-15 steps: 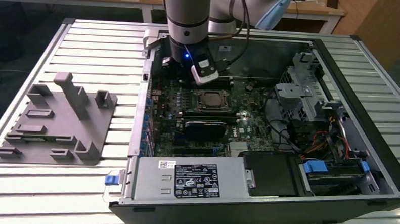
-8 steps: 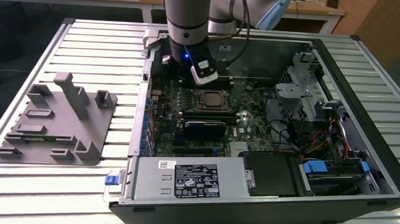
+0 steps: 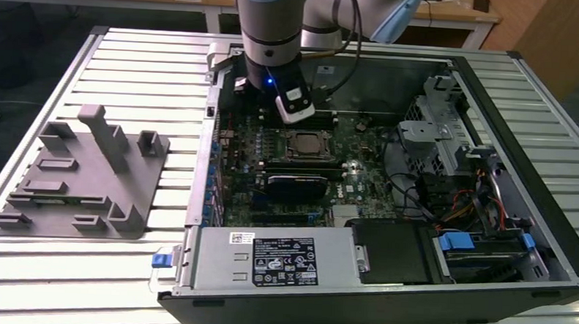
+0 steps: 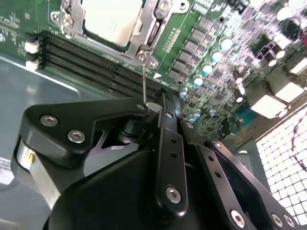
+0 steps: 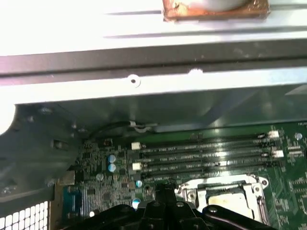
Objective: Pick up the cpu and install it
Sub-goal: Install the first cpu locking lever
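Your hand [image 4: 160,112], its black bolted linkages drawn together with fingers closed on nothing you can see, hangs inside the open computer case [image 3: 527,92] just beyond the socket frame [image 3: 305,143], over the ribbed black memory slots [image 4: 91,62]. The cpu [image 3: 306,142], a flat square with a dull silvery top, already sits inside that hinged metal frame on the green motherboard [image 3: 367,176], so the step in hand looks like seating and securing rather than picking up. A moulded grey fixture [image 3: 84,175] rests on the slatted counter [image 3: 38,85], well apart from the socket frame.
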Motion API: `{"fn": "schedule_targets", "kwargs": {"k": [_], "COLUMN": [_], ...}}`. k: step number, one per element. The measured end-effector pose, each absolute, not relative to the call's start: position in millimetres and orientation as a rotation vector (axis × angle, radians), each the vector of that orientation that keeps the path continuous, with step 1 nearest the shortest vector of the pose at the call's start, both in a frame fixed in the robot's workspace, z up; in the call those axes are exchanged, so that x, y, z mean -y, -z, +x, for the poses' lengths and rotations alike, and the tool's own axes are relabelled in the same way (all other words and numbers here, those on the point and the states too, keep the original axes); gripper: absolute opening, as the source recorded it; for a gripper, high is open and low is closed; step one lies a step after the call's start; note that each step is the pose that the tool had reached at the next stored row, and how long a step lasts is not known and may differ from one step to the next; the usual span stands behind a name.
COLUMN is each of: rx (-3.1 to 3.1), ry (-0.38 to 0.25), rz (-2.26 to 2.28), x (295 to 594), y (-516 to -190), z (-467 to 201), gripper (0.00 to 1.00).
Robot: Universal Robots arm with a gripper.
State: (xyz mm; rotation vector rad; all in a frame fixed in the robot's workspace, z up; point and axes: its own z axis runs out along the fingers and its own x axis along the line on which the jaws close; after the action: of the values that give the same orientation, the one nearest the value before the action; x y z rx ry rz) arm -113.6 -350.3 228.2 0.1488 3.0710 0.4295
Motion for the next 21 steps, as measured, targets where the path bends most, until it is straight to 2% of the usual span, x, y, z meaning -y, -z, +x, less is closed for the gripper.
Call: {"fn": "schedule_targets", "kwargs": {"k": [3, 21], "rx": [-3.068, -3.068], "ry": [-0.453, -0.454], "rz": [0.149, 0.149], "x": [350, 350], "y": [-228, -228], "z": [-114, -77], "gripper": [0.11, 0.11]}}
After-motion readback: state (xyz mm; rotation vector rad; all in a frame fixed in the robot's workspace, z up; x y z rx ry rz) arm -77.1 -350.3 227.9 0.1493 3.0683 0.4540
